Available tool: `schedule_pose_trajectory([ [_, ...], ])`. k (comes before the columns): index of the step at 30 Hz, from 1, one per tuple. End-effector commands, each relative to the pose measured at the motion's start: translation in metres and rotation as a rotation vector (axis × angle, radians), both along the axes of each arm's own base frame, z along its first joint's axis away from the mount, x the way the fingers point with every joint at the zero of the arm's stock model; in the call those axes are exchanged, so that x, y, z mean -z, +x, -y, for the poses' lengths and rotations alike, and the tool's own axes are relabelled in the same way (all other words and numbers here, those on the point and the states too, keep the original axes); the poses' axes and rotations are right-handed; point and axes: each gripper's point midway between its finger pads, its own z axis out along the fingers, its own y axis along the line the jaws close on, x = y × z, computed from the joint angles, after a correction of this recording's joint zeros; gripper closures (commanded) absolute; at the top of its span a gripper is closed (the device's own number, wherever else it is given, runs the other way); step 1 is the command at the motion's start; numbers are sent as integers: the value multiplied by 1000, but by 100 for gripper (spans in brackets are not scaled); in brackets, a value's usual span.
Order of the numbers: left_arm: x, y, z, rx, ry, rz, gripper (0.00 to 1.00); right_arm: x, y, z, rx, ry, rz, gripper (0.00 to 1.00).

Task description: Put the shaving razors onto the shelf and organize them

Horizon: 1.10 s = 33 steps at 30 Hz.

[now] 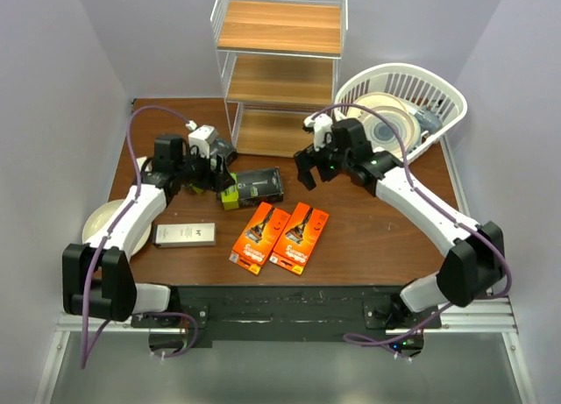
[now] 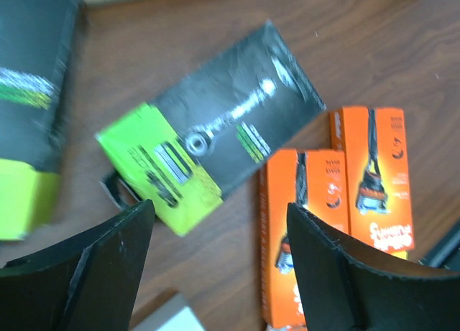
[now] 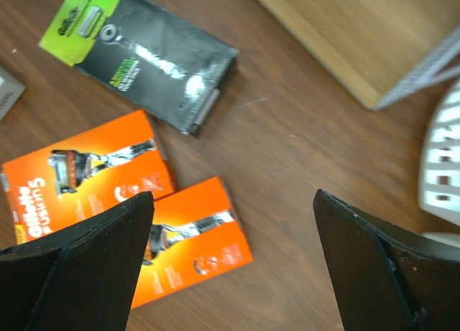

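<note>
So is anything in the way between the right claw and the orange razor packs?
No, nothing visible. The open right gripper hangs just beyond the two orange packs, with only bare table between. The black box lies off to one side.

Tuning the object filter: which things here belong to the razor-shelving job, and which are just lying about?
Job: shelf; left orange card; right orange card; black-and-lime box; second black-and-lime box; slim white box.
Lying about: white basket; plates in it; cream plate, far left.
</note>
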Motion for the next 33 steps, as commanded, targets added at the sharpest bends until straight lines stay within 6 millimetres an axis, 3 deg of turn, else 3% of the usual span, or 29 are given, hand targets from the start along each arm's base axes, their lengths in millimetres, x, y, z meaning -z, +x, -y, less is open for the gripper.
schedule_pose_trajectory([
  [1,18,-9,18,-20,-169,-114,22,-10,12,-25,44,95,-8,5],
  [3,29,1,12,-98,-156,-140,28,-8,12,-33,61,109,-28,5],
  [6,45,16,-12,-252,-81,-178,27,3,16,-44,64,109,-59,7],
  [9,53,25,-32,-359,-7,-210,27,14,26,-54,75,87,-59,8],
  [12,53,28,-40,-420,1,-242,27,30,41,-51,157,61,-79,11],
  [16,65,30,-51,-531,4,-291,31,62,50,-50,192,-20,-101,33],
  [19,78,26,-45,-530,-41,-331,33,77,51,-52,176,-56,-115,34],
  [21,87,23,-30,-473,-103,-360,33,88,46,-57,150,-63,-150,34],
  [27,94,7,0,-368,-258,-437,40,116,31,-68,114,-36,-264,36],
  [33,93,-20,20,-258,-310,-459,42,125,48,-66,144,-76,-230,45],
])
